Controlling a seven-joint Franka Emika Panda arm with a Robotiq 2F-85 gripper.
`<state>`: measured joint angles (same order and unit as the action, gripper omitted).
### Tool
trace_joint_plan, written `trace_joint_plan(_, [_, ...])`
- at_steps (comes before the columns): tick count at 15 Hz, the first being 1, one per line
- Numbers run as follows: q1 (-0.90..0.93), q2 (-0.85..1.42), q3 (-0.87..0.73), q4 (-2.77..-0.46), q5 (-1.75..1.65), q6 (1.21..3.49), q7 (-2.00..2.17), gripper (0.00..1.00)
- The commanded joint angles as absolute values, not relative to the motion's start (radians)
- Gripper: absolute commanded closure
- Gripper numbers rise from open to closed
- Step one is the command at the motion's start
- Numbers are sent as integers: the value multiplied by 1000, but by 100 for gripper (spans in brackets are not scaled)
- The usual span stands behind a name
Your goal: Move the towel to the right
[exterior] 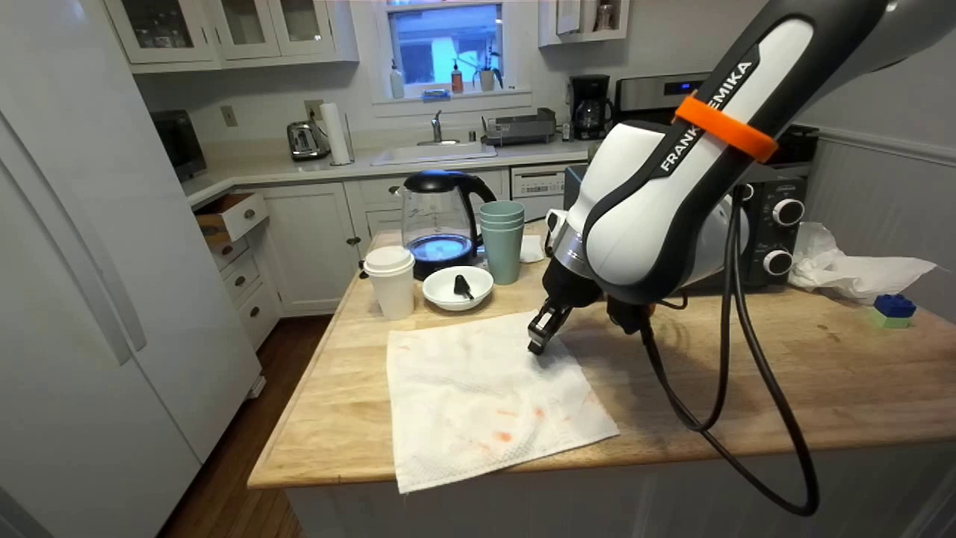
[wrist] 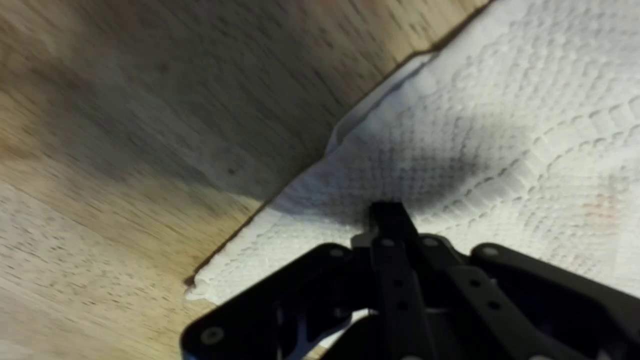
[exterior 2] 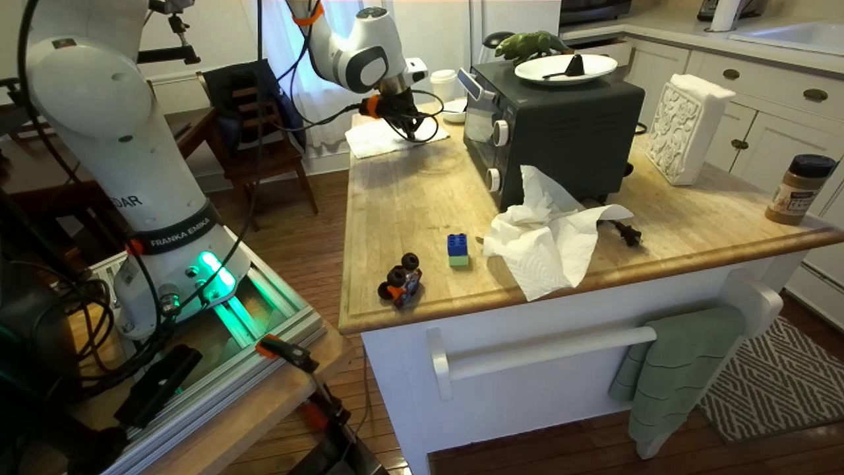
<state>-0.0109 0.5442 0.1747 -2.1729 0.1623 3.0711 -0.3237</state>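
Towel (exterior: 455, 388), one: white, paper, four-cornered. Surface: you see fine dimples and a curving, ladder-like band embossed in it, plus several orange-red stains. Condition: spread out, almost flat; your wrist view shows one edge lifted in a narrow curl. Location: on the wooden tabletop (exterior: 328, 433); in an exterior view you find it lying askew to the tabletop's near edge, with one corner poking just past that edge.

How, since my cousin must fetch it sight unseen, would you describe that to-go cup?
On the wooden-topped island, in an exterior view, find the black-handled glass kettle. Nearer the camera, just left of a white bowl, stands the white to-go cup; unlike the stacked green tumblers nearby, it wears a lid.
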Motion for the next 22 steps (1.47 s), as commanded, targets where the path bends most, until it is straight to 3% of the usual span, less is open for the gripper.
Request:
trace_joint_plan(1, [-33, 496, 152, -2268, 137, 3055, -193, 100])
trace_joint_plan(8, [-70, 432, 156, -2374, 166, 3036, -65, 100])
trace_joint_plan(17, [4, 373, -106, -2495, 61, 3032, 4, 100])
trace_joint_plan(22, [-125, 330, -17, -2544, 61, 2971, -139, 100])
